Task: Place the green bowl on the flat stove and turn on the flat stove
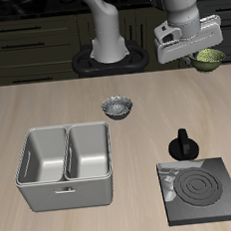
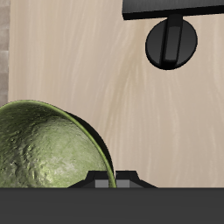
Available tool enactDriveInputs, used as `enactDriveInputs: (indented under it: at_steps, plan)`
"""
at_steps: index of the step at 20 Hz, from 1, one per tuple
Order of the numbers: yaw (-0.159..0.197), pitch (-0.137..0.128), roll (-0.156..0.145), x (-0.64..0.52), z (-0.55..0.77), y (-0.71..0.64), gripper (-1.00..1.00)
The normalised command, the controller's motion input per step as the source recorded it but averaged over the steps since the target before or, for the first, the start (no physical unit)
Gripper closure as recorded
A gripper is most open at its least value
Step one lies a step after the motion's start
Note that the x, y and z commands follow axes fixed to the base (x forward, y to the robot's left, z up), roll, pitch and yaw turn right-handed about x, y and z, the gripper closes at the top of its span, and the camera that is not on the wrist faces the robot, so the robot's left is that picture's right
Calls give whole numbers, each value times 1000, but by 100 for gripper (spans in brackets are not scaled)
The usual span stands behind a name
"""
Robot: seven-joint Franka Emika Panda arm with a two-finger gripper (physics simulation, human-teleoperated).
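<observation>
Green bowl held aloft by its rim, well apart from the flat stove

The green bowl (image 1: pixel 210 57) is carried high above the back of the tabletop (image 1: pixel 46 104), pinched at its smooth rim by the fingers of the gripper (image 1: pixel 195 52), which are closed on the bowl's wall. It is judged to be small, light and rigid, with a thin wall that suits a rim pinch; the glazed-looking surface may be slippery, so tilting is to be expected under a one-sided hold. The flat stove (image 1: pixel 203 191) lies near the tabletop's front edge, its knob (image 1: pixel 181 145) at the farther edge; in the wrist view the knob (image 2: pixel 173 43) is seen below
</observation>
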Motion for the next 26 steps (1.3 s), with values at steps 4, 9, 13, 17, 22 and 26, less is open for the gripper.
enactDriveInputs:
  at_steps: [4,9,13,17,22,26]
  plan:
    - [3,13,-60,491,136,-224,100]
    - [10,21,-28,438,-9,-173,100]
    - [10,-23,41,328,21,-22,100]
    - [24,16,37,295,16,7,100]
    - [-11,12,-8,310,-23,-8,100]
    - [31,-26,-10,400,35,-63,100]
